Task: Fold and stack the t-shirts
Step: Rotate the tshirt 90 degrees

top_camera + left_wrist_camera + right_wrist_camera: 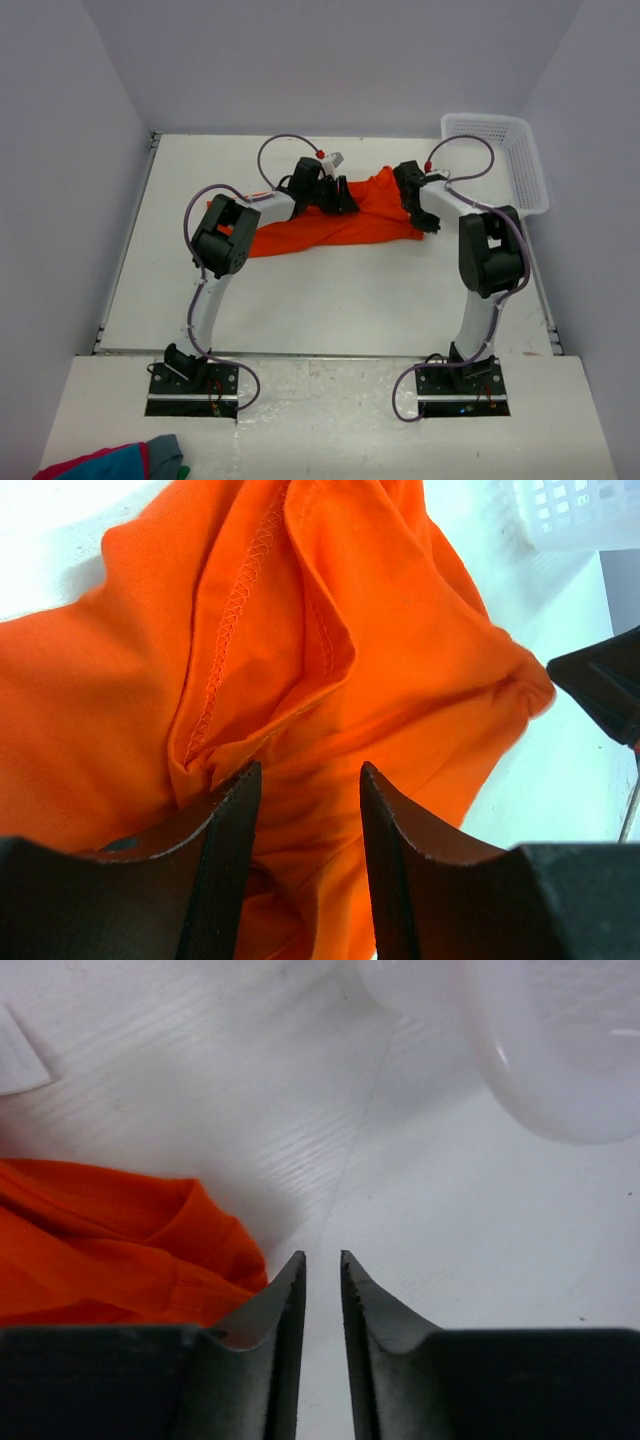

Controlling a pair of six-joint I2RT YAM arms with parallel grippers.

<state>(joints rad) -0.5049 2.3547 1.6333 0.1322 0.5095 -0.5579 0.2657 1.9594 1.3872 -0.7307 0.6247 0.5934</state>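
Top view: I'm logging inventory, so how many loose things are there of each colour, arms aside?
Orange: 1, the t-shirt
White: 1, the basket
Red, blue and grey: 1, the bundle
Total: 3

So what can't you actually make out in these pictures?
- T-shirt: its full outline. In the top view the left arm overlaps it, and both wrist views cut it off.
- Left tool: whether it pinches the cloth. The left wrist view shows cloth between parted fingers, but contact is unclear.
- Basket: only a blurred corner in the right wrist view.
- Cloth bundle: cut off by the top view's bottom edge.
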